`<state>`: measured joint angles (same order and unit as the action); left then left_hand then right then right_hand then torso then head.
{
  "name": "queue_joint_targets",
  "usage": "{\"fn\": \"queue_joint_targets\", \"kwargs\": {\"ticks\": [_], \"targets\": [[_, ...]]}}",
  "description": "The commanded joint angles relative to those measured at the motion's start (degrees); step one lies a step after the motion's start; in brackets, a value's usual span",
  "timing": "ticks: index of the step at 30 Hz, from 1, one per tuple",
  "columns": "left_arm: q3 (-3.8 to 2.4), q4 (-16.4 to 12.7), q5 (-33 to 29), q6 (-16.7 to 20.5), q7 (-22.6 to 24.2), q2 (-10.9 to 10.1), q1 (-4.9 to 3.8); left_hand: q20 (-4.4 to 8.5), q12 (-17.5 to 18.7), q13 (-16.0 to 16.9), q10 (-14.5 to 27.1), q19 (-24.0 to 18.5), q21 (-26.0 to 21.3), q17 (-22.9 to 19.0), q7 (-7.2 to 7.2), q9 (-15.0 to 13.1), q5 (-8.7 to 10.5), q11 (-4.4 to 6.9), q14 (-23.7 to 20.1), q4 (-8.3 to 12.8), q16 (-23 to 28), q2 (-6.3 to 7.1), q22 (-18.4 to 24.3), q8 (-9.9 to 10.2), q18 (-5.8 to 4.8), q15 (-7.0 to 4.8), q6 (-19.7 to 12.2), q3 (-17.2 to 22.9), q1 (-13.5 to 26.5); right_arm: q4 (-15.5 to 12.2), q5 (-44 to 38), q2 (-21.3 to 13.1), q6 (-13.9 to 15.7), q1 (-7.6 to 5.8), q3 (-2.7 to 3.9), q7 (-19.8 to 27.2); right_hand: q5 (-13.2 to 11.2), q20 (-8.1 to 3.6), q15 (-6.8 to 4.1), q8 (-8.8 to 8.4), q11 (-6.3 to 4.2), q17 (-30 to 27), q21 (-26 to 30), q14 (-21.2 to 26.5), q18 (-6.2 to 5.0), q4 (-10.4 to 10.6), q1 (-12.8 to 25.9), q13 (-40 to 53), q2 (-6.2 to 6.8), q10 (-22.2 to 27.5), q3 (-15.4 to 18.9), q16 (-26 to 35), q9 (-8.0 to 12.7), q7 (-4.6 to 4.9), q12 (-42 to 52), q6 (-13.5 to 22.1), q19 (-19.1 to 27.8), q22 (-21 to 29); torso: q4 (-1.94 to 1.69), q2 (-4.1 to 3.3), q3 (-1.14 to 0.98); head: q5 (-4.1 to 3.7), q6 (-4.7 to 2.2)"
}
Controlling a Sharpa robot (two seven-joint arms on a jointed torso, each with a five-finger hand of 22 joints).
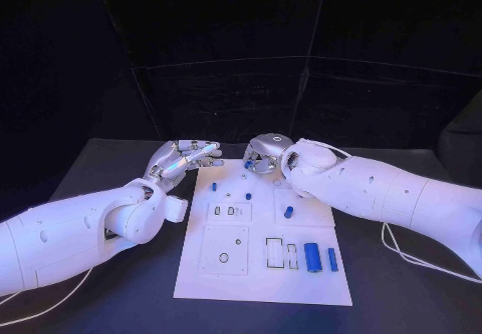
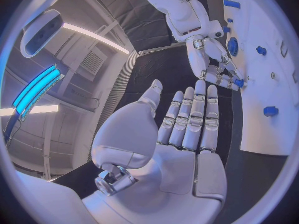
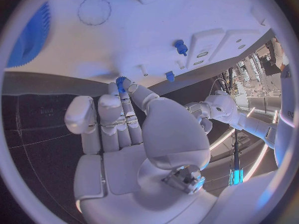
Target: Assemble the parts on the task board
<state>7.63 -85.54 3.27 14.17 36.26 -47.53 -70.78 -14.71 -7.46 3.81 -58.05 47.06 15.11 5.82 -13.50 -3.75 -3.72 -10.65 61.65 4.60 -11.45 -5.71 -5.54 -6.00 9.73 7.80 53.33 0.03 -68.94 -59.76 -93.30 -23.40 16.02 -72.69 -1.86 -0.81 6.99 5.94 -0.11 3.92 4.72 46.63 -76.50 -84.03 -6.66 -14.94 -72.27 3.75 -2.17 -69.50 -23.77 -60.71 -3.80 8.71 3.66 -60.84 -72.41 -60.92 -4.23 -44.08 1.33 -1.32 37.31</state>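
Blue and small, the part pinched at the right hand's fingertips over the far edge of the white task board should go down upright into its hole, while the left hand, flat-fingered and holding nothing, waits beside the board's far left corner.

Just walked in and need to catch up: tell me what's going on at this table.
The robot is assembling small blue parts on the white task board. Its right hand pinches a small blue part at the board's far edge. The left hand hovers open beside the board's far left corner, holding nothing. Two blue cylinders lie near the board's right side, and other blue parts stand farther up.
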Motion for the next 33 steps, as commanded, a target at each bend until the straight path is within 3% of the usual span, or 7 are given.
{"fn": "queue_joint_targets", "kwargs": {"ticks": [1, 9, 16, 19, 26, 28, 33], "targets": [[-0.05, -0.01, -0.11, -0.63, 0.06, 0.06, -0.12, -0.02, 0.36, -0.07, 0.15, 0.5, -0.26, -0.08, -0.72, 0.06, -0.06, -0.17, 0.26, 0.26, 0.22, -0.27, 0.07, 0.37, 0.87, 0.26, -0.31, 0.06, 0.39, -0.04, -0.05, 0.03, -0.42, -0.01, -0.04, 0.16, -0.23, 0.4, 0.44, -0.41, 0.61, -2.59, 0.5, 0.49, 0.49, 0.32, 0.79, -0.15, 1.62, 2.23, -0.51, 1.32, 0.12, 0.76, -0.13, 1.55, 1.33, 1.88, 0.05, -0.04, 0.07, 0.0, -0.05], [-0.05, 0.02, -0.11, -0.63, -0.04, 0.03, -0.13, -0.02, 0.41, -0.07, 0.18, 0.52, -0.29, -0.08, -0.74, 0.06, -0.06, -0.19, 0.27, 0.29, 0.26, -0.29, 0.1, 0.4, 0.87, 0.27, -0.34, 0.04, 0.4, 0.29, -0.05, 0.18, 0.5, -0.11, -0.05, -0.79, -2.74, 1.98, 1.94, -0.71, 2.55, -17.77, 12.23, 5.13, -3.0, 3.18, 0.46, 0.08, 5.42, 17.18, 5.6, 14.01, 0.44, 0.66, 1.24, 22.21, 13.42, 21.26, -0.01, -0.09, 0.06, -0.01, -0.06], [-0.05, 0.03, -0.11, -0.64, -0.11, -0.16, -0.14, -0.02, 0.41, -0.07, 0.18, 0.52, -0.29, -0.08, -0.74, 0.06, -0.06, -0.19, 0.27, 0.29, 0.26, -0.29, 0.1, 0.4, 0.87, 0.27, -0.34, 0.04, 0.4, -3.53, 0.64, -3.52, 2.65, -0.25, 0.08, -1.64, -0.98, 1.56, 1.53, 0.39, 2.04, -12.06, 6.94, 1.38, -1.14, 5.04, -1.12, 0.27, 4.91, 14.83, 8.44, 8.36, -0.32, 1.84, 4.72, 14.71, 6.07, 11.68, 0.07, -0.03, -0.01, -0.07, -0.3], [-0.05, -0.04, -0.2, -0.67, -0.12, -0.38, -0.16, -0.03, 0.45, -0.07, 0.21, 0.54, -0.31, -0.09, -0.75, 0.06, -0.05, -0.2, 0.28, 0.32, 0.3, -0.29, 0.12, 0.43, 0.87, 0.28, -0.36, 0.03, 0.39, -6.68, 2.03, -6.73, 3.03, -0.37, 1.37, -2.21, 1.84, 1.49, 1.52, 1.47, 1.9, -7.21, 4.0, 0.24, -0.25, 6.44, -0.2, 0.6, 5.05, 10.64, 9.41, 3.95, -0.7, 1.9, 7.3, 10.92, 3.17, 6.76, 0.47, 0.04, -0.02, -0.05, -0.54], [-0.05, -0.16, -0.32, -0.74, -0.05, -0.75, -0.21, -0.03, 0.47, -0.07, 0.22, 0.54, -0.33, -0.09, -0.75, 0.05, -0.06, -0.2, 0.28, 0.35, 0.33, -0.32, 0.14, 0.43, 0.87, 0.28, -0.35, 0.05, 0.37, -13.1, 7.21, -14.4, 0.16, -0.45, 3.49, -5.18, 8.03, -0.09, -0.73, 2.25, -1.14, 1.44, -1.17, -1.25, 1.27, 10.03, 3.01, 4.7, 7.57, -4.53, 12.0, -3.54, -0.7, 0.09, 16.02, 8.29, -1.94, -2.16, 1.1, 0.21, -0.25, -0.54, -1.02], [-0.05, -0.15, -0.34, -0.78, -0.05, -0.8, -0.22, -0.03, 0.47, -0.07, 0.22, 0.55, -0.33, -0.09, -0.74, 0.05, -0.06, -0.2, 0.28, 0.35, 0.33, -0.32, 0.14, 0.43, 0.87, 0.28, -0.35, 0.05, 0.36, -14.19, 8.53, -16.16, -1.38, -0.46, 3.74, -6.34, 8.42, -1.54, -1.92, 2.38, -1.84, 5.33, -3.35, -1.44, 1.88, 12.59, 2.29, 9.95, 8.29, -4.89, 14.16, -7.22, -0.43, -0.76, 21.08, 8.26, -3.83, -5.65, 1.18, 0.23, -0.28, -0.83, -1.07], [-0.04, -0.05, -0.37, -0.89, -0.06, -0.73, -0.22, -0.03, 0.49, -0.07, 0.21, 0.56, -0.35, -0.1, -0.73, 0.04, -0.06, -0.19, 0.28, 0.4, 0.37, -0.37, 0.17, 0.42, 0.87, 0.28, -0.31, 0.08, 0.31, -15.03, 10.09, -18.44, -4.45, -0.47, 4.0, -8.46, 7.85, -1.04, -1.37, 2.16, -1.74, 14.82, -6.03, -2.2, 2.95, 16.96, 0.76, 20.08, 8.83, -3.39, 18.62, -14.15, -0.2, -0.36, 30.9, 9.53, -6.58, -10.99, 1.24, 0.18, -0.36, -1.21, -1.21]]}}
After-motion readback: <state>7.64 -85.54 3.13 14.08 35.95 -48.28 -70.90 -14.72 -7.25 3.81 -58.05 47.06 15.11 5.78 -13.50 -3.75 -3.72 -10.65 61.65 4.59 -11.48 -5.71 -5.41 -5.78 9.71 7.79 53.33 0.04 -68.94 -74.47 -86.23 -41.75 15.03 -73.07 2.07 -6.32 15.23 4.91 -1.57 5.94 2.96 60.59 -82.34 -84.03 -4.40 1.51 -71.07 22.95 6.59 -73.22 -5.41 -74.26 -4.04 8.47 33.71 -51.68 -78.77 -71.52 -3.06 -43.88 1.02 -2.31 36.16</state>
